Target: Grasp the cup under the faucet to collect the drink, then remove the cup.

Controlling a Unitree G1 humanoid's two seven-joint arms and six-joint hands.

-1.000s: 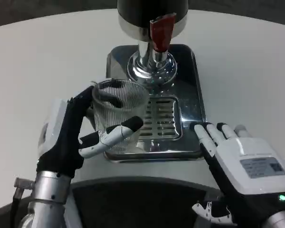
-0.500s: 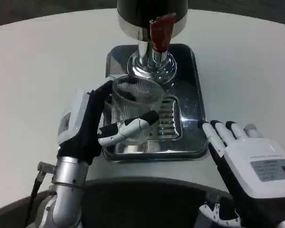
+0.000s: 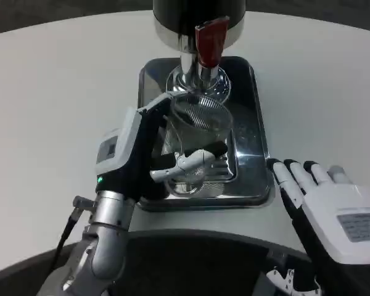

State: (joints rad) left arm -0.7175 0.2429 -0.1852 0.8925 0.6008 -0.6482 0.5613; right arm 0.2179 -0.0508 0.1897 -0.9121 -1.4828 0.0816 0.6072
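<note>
Ribbed glass cup sits clamped in the left robot hand beneath the red faucet. Right robot hand hovers empty, fingers apart, above the white bench.

Head view, steeply down onto table

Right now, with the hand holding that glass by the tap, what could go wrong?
The cup looks tilted in the left hand, so drink could run over its low side. It may not sit squarely under the red tap, so the pour might land on the tray. Glass could slip from the fingers.
</note>
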